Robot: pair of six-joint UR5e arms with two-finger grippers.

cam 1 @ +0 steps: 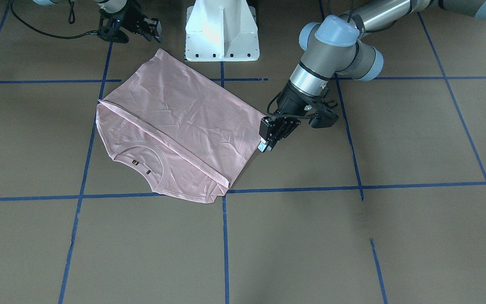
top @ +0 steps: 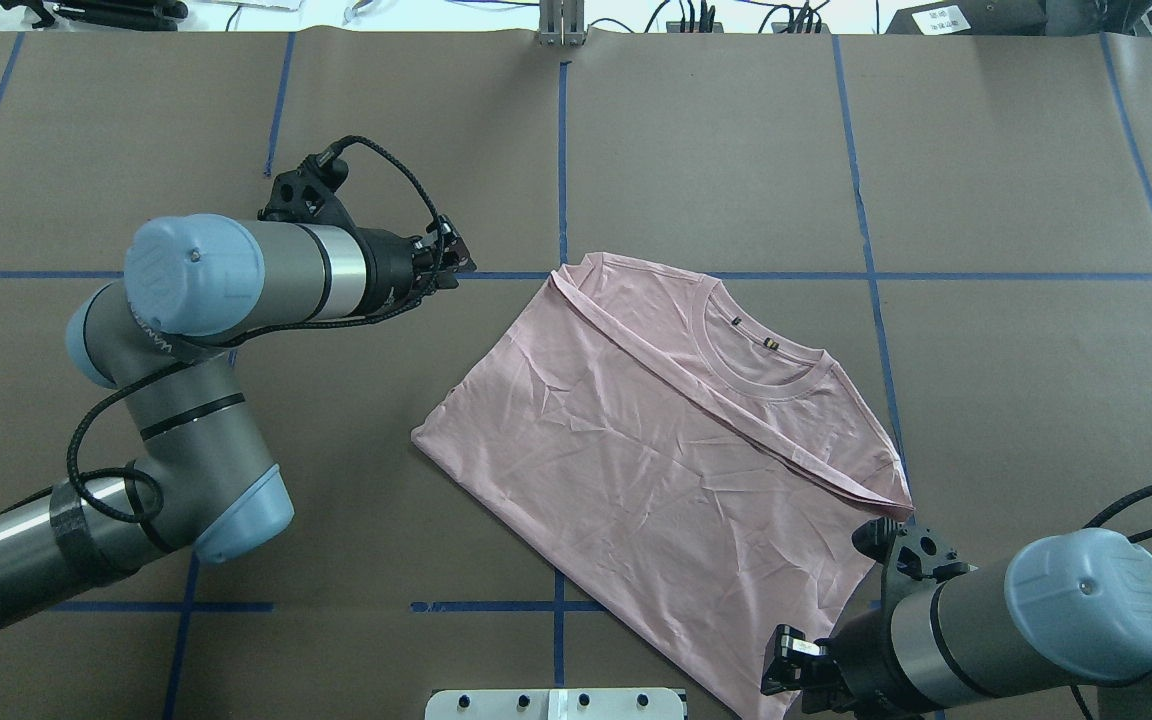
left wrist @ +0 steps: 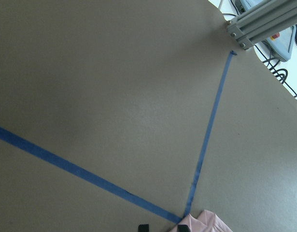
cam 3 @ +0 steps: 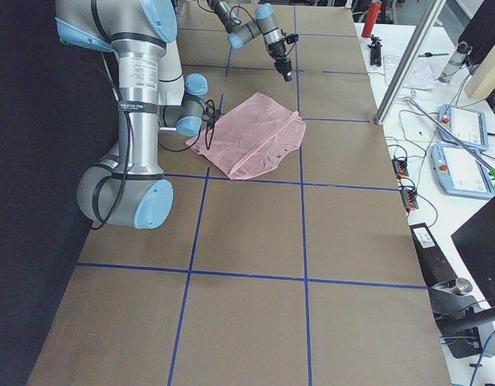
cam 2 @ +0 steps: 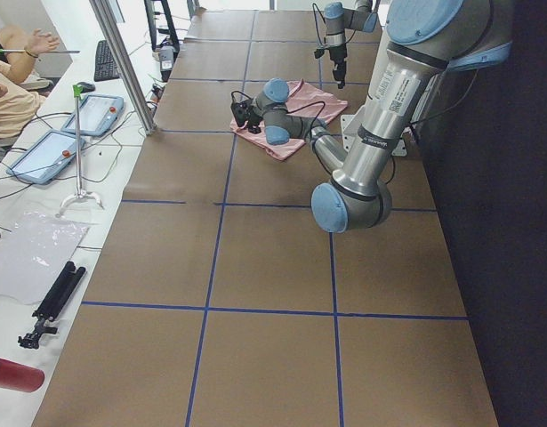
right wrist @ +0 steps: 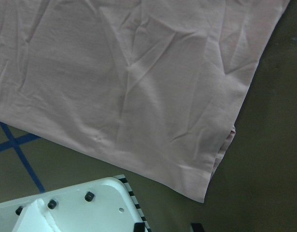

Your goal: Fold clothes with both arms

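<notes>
T-shirt (cam 1: 184, 114), pale pink, lies folded flat on the table (cam 1: 352, 236) just out from the white pedestal base (cam 1: 222, 29), with one corner near the base's foot and the collar (cam 1: 141, 158) on the side farthest from it. Right gripper (cam 1: 152, 29) hangs just beside the base on the robot's right, jaws apart and empty. Left gripper (cam 1: 265, 145) is farther out from the base on the robot's left, jaws apart, grasping nothing.

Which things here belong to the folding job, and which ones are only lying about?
Job: T-shirt, left gripper, right gripper.
Lying about: keyboard, tablets, red cylinder.
</notes>
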